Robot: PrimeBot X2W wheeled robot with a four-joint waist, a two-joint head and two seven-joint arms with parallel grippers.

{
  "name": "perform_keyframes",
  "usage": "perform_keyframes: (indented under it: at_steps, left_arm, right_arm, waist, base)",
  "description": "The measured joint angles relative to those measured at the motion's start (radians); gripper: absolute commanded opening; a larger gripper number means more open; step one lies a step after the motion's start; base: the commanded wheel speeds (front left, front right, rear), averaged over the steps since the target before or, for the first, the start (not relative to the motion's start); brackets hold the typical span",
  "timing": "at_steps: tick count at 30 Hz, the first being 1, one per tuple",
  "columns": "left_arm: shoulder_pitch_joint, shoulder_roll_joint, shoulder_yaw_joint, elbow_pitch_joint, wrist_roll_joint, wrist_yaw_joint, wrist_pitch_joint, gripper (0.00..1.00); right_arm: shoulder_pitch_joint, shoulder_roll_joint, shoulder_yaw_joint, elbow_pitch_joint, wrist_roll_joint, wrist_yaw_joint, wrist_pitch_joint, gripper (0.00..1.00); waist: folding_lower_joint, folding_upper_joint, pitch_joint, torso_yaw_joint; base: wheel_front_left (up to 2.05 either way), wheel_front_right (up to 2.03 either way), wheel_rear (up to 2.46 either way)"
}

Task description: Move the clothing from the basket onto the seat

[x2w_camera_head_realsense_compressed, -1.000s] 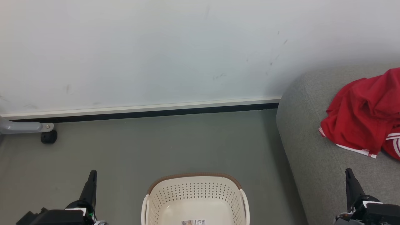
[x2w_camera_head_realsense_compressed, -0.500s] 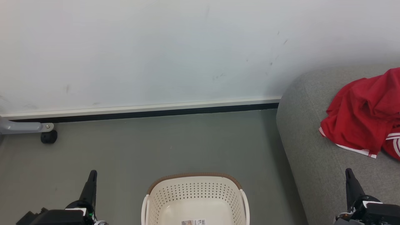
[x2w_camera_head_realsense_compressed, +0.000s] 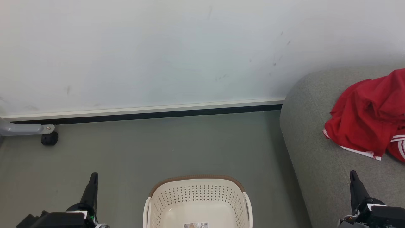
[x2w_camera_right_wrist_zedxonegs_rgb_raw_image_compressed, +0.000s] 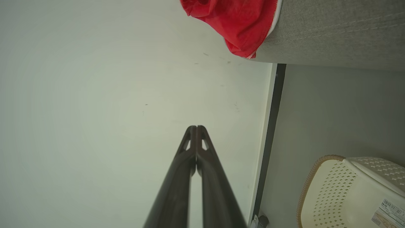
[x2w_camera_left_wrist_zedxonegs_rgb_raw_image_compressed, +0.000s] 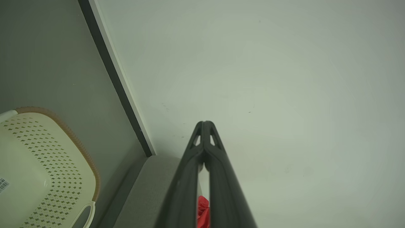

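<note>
My left gripper (x2w_camera_head_realsense_compressed: 93, 176) and right gripper (x2w_camera_head_realsense_compressed: 353, 174) are closed empty; the basket (x2w_camera_head_realsense_compressed: 196, 178) at 6 o'clock looks bare, clothing (x2w_camera_head_realsense_compressed: 367, 117) on the seat (x2w_camera_head_realsense_compressed: 316, 152) at 3, so I judge only checking is left.

The basket (x2w_camera_head_realsense_compressed: 197, 193) is smooth perforated plastic; beside it, the seat (x2w_camera_head_realsense_compressed: 316, 158) is coarse woven cloth under soft matt clothing (x2w_camera_head_realsense_compressed: 364, 117).
</note>
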Motion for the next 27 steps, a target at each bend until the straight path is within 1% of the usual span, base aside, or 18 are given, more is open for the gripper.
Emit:
perform_keyframes:
  at_steps: [27]
  left_arm:
    - [0.000, 0.000, 0.000, 0.000, 0.000, 0.000, 0.000, 0.00]
  right_arm:
    - [0.000, 0.000, 0.000, 0.000, 0.000, 0.000, 0.000, 0.00]
  waist:
    - [0.0000, 0.0000, 0.000, 0.000]
  base:
    - [0.00, 0.00, 0.00]
